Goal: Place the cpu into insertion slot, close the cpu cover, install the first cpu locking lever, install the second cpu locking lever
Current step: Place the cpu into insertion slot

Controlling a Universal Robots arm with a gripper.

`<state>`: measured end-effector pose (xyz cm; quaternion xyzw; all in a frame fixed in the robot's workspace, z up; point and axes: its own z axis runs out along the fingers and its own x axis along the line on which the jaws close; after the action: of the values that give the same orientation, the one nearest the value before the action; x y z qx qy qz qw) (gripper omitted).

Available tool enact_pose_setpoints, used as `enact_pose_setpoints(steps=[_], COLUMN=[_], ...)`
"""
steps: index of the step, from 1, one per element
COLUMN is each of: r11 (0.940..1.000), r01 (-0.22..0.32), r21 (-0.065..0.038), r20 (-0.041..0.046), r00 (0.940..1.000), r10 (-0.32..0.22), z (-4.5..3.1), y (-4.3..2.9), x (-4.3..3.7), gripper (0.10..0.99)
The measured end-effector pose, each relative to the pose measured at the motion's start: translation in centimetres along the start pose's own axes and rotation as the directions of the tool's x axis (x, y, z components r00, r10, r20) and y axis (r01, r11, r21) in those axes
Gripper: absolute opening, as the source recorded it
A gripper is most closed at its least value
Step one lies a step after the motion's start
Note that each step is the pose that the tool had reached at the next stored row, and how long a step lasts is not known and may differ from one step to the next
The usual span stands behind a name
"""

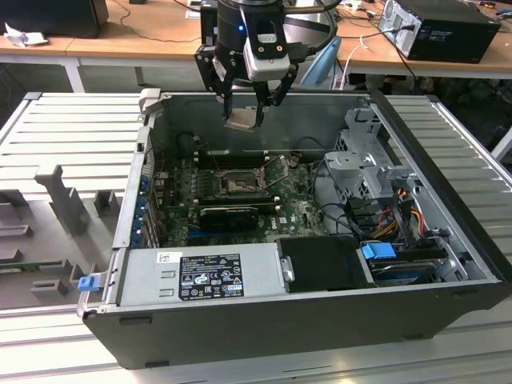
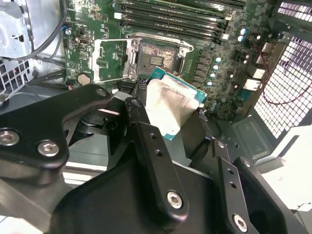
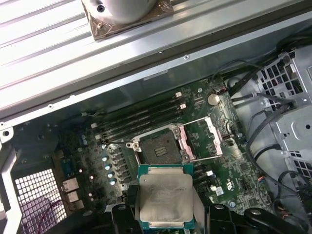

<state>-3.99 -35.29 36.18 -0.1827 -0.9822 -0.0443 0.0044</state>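
The gripper (image 1: 243,110) is clamped on the cpu (image 1: 242,121). At its 6 o'clock in the exterior view, the insertion slot (image 1: 238,186) sits empty with the cpu cover (image 3: 204,139) open.

A ribbed grey table (image 1: 56,120) spreads across the exterior view, with grey fixture blocks (image 1: 68,200) standing on it at nine o'clock. Behind it, along twelve o'clock, runs a wooden table (image 1: 120,44) on white legs (image 1: 74,76). It carries loose cables (image 1: 152,16), a dark box (image 1: 56,16) at eleven o'clock and a black computer case (image 1: 440,28) at one o'clock.
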Motion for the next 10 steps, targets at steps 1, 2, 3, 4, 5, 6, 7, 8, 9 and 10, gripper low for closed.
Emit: enact_pose_setpoints(steps=[1,2,3,4,5,6,7,8,9,10], r11=[1.0,0.9999,0.9998,0.9995,0.9992,0.9989,0.9982,0.997,0.9959,0.9949], r01=[-0.006,-0.013,-0.018,-0.031,-0.039,-0.048,-0.061,-0.077,-0.091,-0.101], r21=[0.0,0.0,0.0,-0.001,-0.001,-0.001,-0.001,-0.002,-0.002,-0.002], r20=[0.0005,0.0012,0.0016,0.0027,0.0035,0.0041,0.0053,0.0066,0.0078,0.0087], r00=[1.0,0.9999,0.9998,0.9995,0.9992,0.9989,0.9981,0.997,0.9959,0.9949], r10=[0.006,0.013,0.018,0.031,0.039,0.048,0.061,0.077,0.091,0.101], z=[0.0,0.0,0.0,0.0,0.0,0.01,0.01,0.01,0.01,0.02], y=[0.0,0.0,0.0,0.0,0.0,0.0,0.0,0.0,0.0,0.0], x=[0.0,0.0,0.0,0.0,0.0,0.0,0.0,0.0,0.0,0.0], gripper=[0.525,0.525,0.525,0.525,0.525,0.525,0.525,0.525,0.525,0.525])
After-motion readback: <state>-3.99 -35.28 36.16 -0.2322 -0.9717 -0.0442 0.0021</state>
